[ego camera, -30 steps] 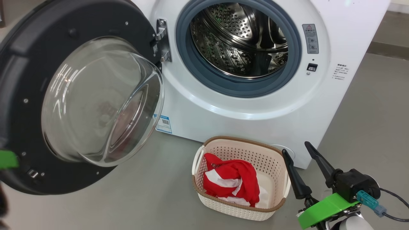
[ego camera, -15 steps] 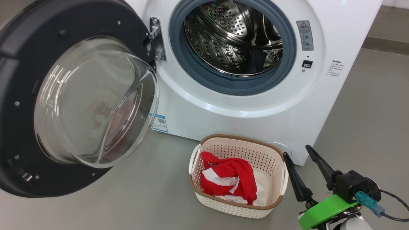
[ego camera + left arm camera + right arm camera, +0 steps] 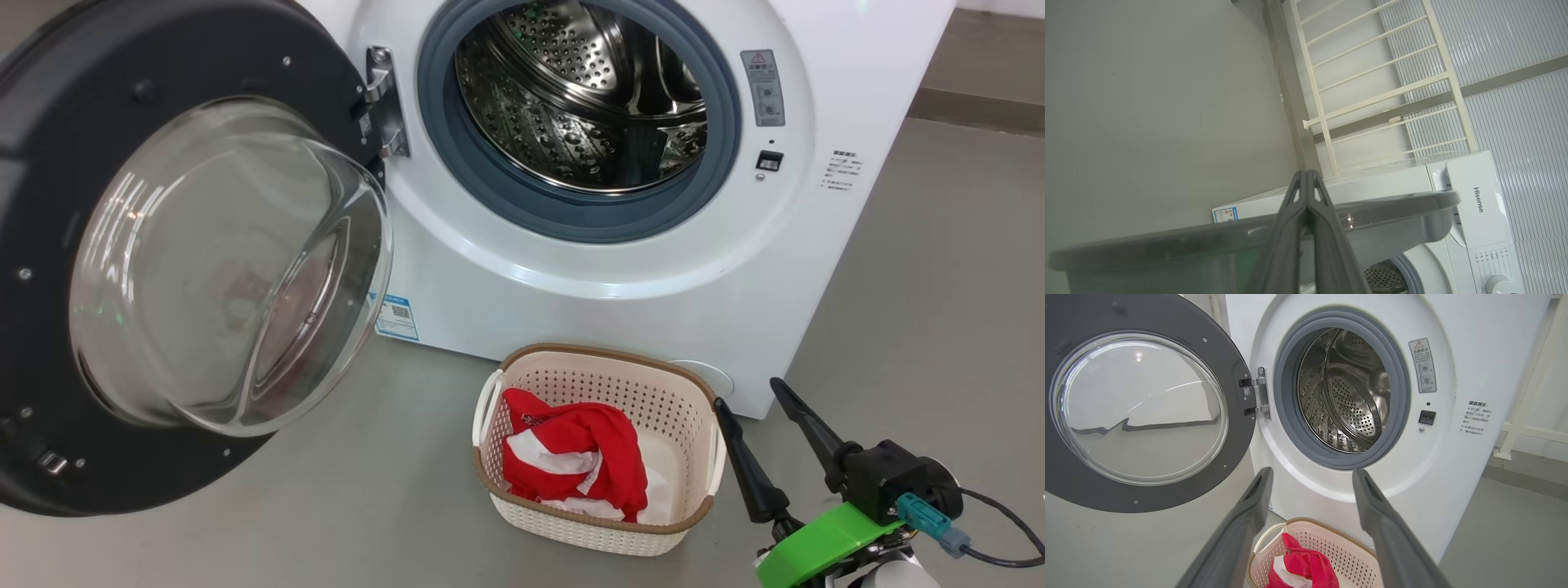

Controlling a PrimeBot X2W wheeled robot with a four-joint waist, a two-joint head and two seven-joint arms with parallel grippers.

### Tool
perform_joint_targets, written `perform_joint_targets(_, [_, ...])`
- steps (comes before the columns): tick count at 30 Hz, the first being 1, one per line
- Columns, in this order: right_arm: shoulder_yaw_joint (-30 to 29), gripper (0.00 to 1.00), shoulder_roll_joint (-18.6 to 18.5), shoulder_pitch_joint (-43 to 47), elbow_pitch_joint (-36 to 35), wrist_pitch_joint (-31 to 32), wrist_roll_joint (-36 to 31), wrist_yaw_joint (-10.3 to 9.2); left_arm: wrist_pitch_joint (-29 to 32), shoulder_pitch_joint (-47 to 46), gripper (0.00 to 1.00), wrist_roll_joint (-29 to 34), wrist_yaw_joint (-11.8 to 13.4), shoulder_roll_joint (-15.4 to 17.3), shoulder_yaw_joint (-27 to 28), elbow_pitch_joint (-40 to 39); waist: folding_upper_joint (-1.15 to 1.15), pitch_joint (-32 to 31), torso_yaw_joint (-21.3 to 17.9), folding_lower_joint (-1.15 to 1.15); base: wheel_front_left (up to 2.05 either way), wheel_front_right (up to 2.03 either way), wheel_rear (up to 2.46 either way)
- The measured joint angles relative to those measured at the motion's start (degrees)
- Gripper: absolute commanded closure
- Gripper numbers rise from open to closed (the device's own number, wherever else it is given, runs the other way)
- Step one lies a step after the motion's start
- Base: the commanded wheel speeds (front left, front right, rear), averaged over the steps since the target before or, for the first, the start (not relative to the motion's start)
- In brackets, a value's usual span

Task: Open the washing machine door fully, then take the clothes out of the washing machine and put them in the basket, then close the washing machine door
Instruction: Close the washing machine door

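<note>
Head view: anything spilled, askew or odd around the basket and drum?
Nothing stands out. The basket stands upright before the washing machine, the clothes lie inside it, the drum looks empty, the washing machine door hangs open.

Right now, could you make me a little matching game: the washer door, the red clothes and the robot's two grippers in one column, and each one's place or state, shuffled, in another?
1. door
2. red clothes
3. left gripper
4. right gripper

A. fingers spread apart
B. lying in the basket
C. swung wide open
D. fingers pressed together

Pairs: 1-C, 2-B, 3-D, 4-A.
</note>
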Motion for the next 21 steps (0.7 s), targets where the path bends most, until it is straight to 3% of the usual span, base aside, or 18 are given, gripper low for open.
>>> perform_joint_targets(6, [0.89,0.00,-0.62,-0.01,0.01,0.00,0.03,0.00,2.02,0.02,1.00,-0.87,-1.21,1.44,0.07,2.79,0.00,0.05,-0.75,0.00,0.00,0.00,0.00])
perform_joint_targets(21, [1.68,0.00,-1.03,0.01,0.33,0.00,1.27,0.00,6.46,0.02,1.00,-3.68,-8.78,3.23,-0.15,9.15,0.00,-0.44,-0.54,0.00,0.00,0.00,0.00])
